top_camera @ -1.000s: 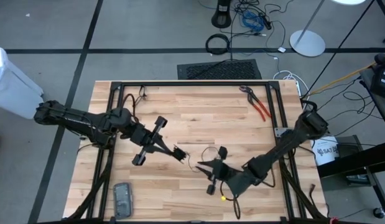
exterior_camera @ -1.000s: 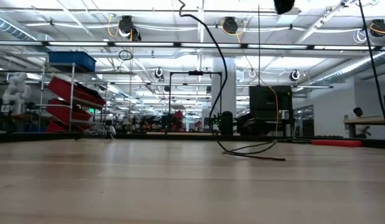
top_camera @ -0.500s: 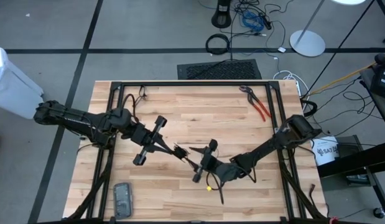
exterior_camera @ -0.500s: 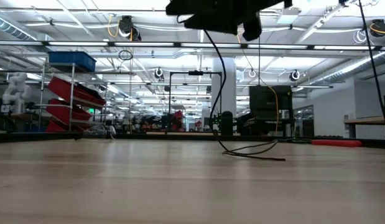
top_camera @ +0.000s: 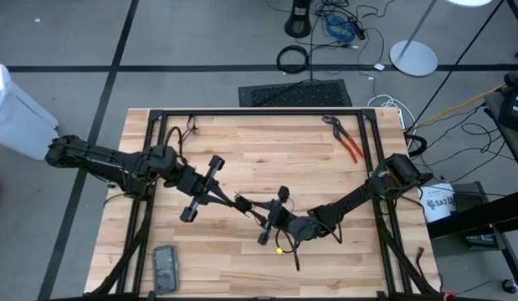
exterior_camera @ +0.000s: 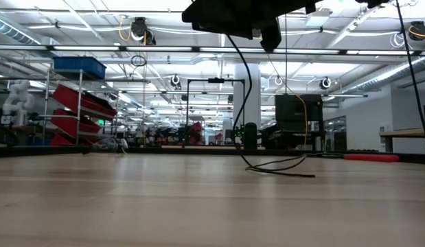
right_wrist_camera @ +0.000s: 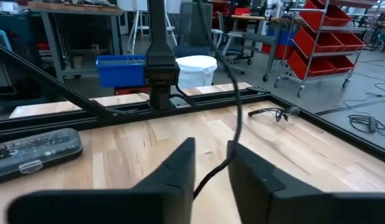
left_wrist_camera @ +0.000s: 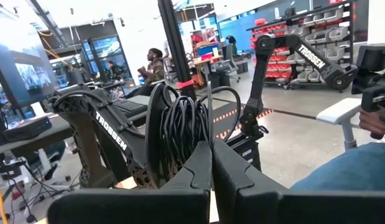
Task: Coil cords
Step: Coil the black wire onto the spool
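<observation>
The thin black cord is partly wound into a small coil (left_wrist_camera: 180, 124) of several turns, and my left gripper (top_camera: 241, 203) is shut on it above the table's middle. From the coil a loose run of the cord (right_wrist_camera: 238, 118) passes through the narrow gap of my right gripper (right_wrist_camera: 211, 177). That gripper is open and stands close beside the left one (top_camera: 264, 219). In the low view the cord (exterior_camera: 245, 103) hangs from the grippers, and its tail (exterior_camera: 281, 169) lies on the table. My left gripper pinches the coil's lower part (left_wrist_camera: 178, 160) between its two shut fingers, all the turns together. The fingers lie level, coming from the table's left. The coil stands upright above them, clear of the table. My right gripper has the cord (right_wrist_camera: 212, 173) in its gap; whether its fingers touch it, I cannot tell.
Red-handled pliers (top_camera: 351, 144) lie near the far right corner. A dark flat case (top_camera: 164, 267) lies near the front left. A black frame rail (top_camera: 259, 112) runs around the table.
My right gripper has gone toward the table's left and a little down, up close to the left gripper. In the low view it has come into the picture at the top. The hanging cord and its tail on the table have stayed where they were.
</observation>
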Robot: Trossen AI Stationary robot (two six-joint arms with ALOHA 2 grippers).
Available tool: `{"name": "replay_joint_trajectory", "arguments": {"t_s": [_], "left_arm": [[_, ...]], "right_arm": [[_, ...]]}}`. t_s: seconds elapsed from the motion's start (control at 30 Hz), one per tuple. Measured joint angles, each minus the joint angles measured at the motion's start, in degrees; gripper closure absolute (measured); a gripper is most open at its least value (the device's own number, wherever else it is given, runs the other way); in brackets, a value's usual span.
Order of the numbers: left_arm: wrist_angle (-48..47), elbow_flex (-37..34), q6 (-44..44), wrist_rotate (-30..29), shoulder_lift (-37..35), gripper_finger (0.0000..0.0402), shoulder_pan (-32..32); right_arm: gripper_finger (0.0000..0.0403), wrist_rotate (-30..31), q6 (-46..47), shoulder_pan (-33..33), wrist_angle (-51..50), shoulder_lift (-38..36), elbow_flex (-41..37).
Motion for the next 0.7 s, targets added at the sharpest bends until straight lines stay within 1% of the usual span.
{"name": "replay_joint_trajectory", "arguments": {"t_s": [0.17, 0.23, 0.43, 0.57, 0.7], "left_arm": [[-0.1, 0.0, 0.0, -0.9, 0.0, 0.04, 0.0], [-0.8, 0.0, 0.0, -1.6, -0.2, 0.04, 0.0], [-1.9, 0.0, 0.0, -3.9, -0.5, 0.04, 0.0], [-1.9, 0.0, 0.0, -4.3, -0.6, 0.04, 0.0], [-1.8, -0.1, 0.0, -4.3, -0.9, 0.04, 0.0]], "right_arm": [[0.0386, 0.4, -2.0, 1.2, 2.9, 0.0, 0.0], [0.0397, 0.5, -3.4, 1.8, 4.0, 0.0, 0.0], [0.0401, 0.5, -3.2, 3.0, 4.3, 0.0, 0.0], [0.0401, 0.6, -3.3, 3.4, 4.2, 0.0, 0.0], [0.0387, 3.1, -4.9, 3.7, 3.3, -0.1, 0.0]]}}
